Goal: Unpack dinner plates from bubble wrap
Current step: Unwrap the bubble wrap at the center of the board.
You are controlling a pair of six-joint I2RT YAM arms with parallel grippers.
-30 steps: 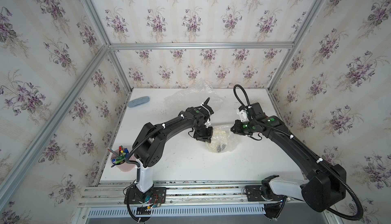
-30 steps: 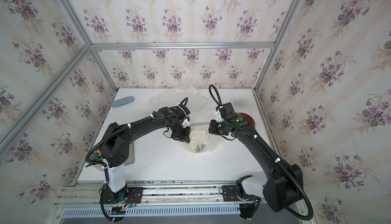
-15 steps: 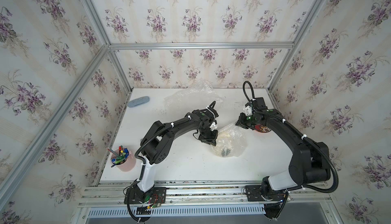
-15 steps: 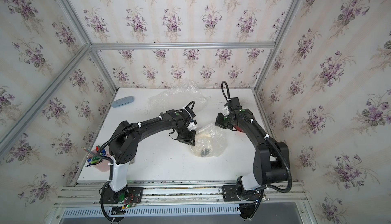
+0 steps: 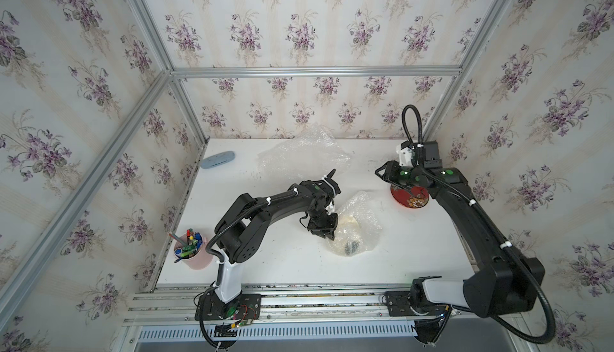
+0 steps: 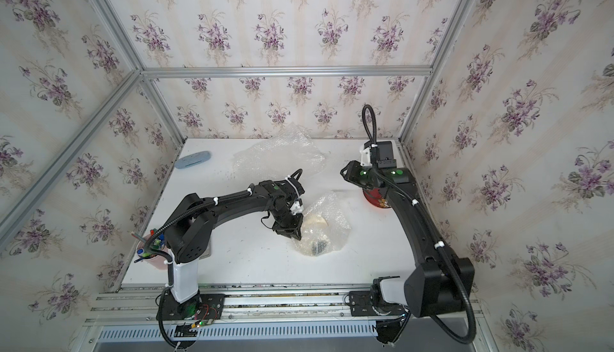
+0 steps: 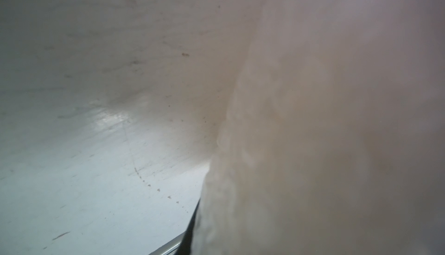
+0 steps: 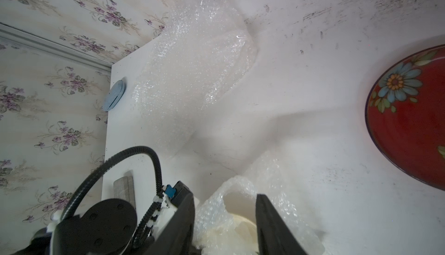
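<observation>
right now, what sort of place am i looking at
Probably a robot test cell dressed as a home: aluminium frame holding floral wallpaper panels, two robot arms bolted to a rail at a white table, with a pen cup and bubble wrap as props.

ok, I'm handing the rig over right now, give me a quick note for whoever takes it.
Left claw: shut on the edge of the wrap around the cream plate, mid-table.
Right claw: open, empty, by the red plate.
Done: red plate bare on the table, right side; a loose sheet lies at the back.
Left to do: cream plate only partly unwrapped. No orange plate in view.
</observation>
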